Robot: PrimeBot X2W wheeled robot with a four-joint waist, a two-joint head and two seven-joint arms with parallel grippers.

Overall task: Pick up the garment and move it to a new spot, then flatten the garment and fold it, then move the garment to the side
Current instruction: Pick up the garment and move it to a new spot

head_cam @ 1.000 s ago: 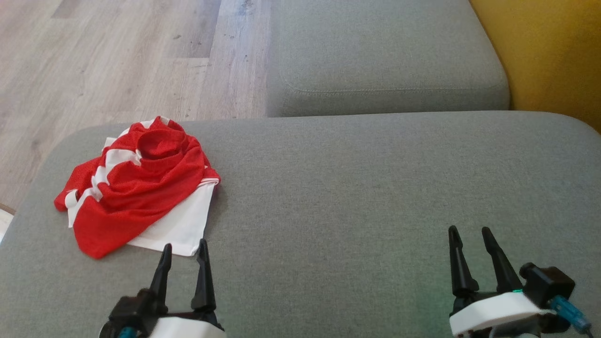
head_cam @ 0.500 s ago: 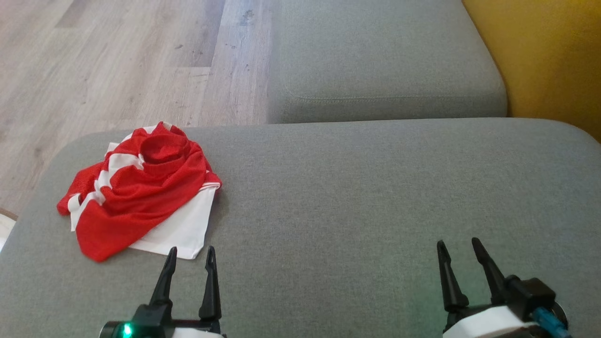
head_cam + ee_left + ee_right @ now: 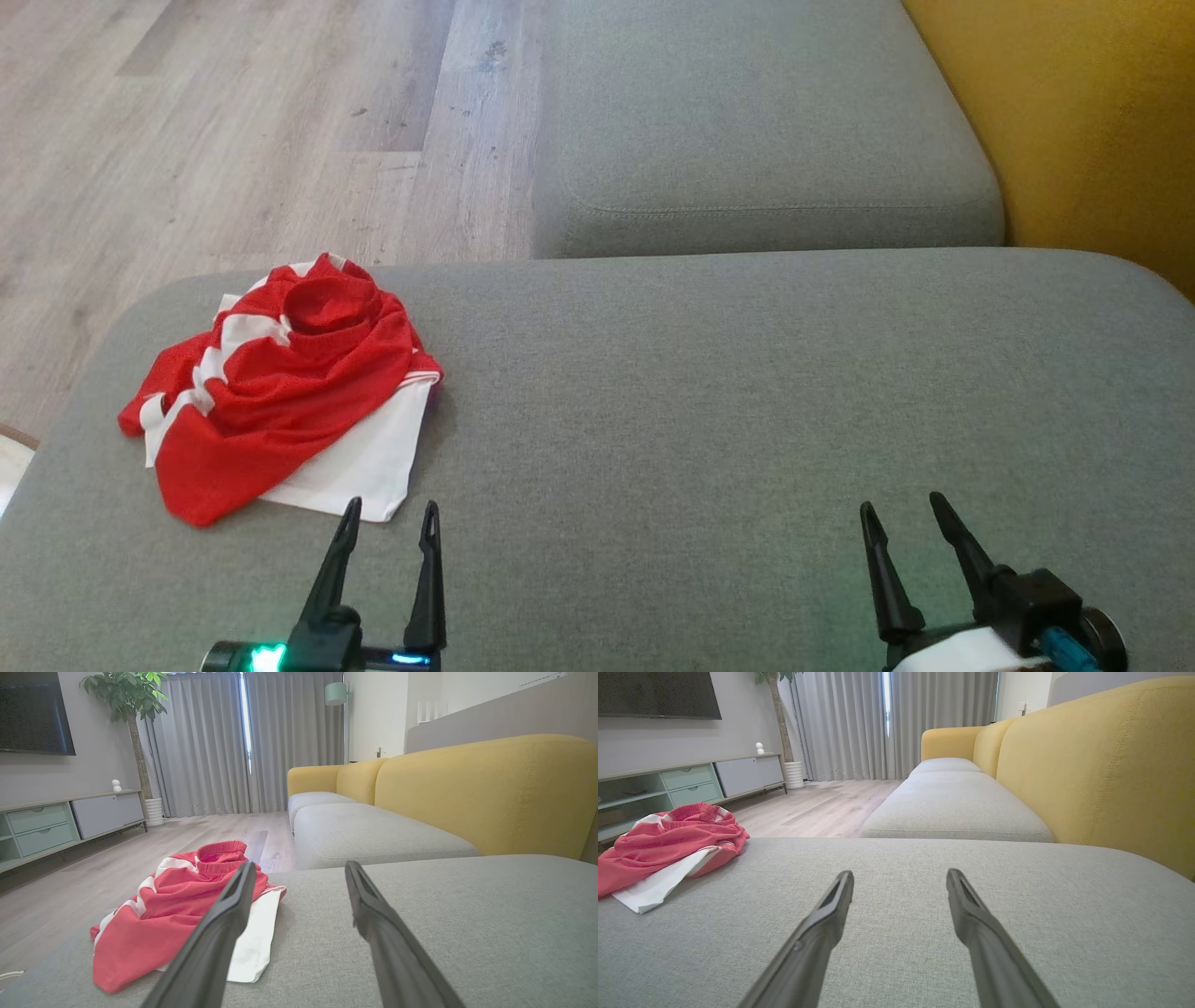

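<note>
Grey sofa seat [image 3: 709, 420] spans the foreground, with wood floor [image 3: 233, 140] past its far left edge. Left wrist view also catches a low TV cabinet [image 3: 70, 821] on the left wall and grey curtains [image 3: 210, 742] at the back.

Red-and-white mesh garment [image 3: 280, 392] lies crumpled near the seat's far left corner. The red part is bunched on top, with a ribbed opening at the top of the heap. A white flap sticks out underneath toward the robot.

Left gripper [image 3: 392, 506] is just short of the flap's near corner and not touching it. Its fingers are spread apart with nothing between them, pointing away from the robot.

Right gripper [image 3: 902, 502] is well apart to the right over bare grey fabric. Its fingers are spread the same way and hold nothing.

Second grey seat cushion [image 3: 747, 121] sits behind the main seat, centre to right. Yellow backrest [image 3: 1074, 121] is at the far right.
</note>
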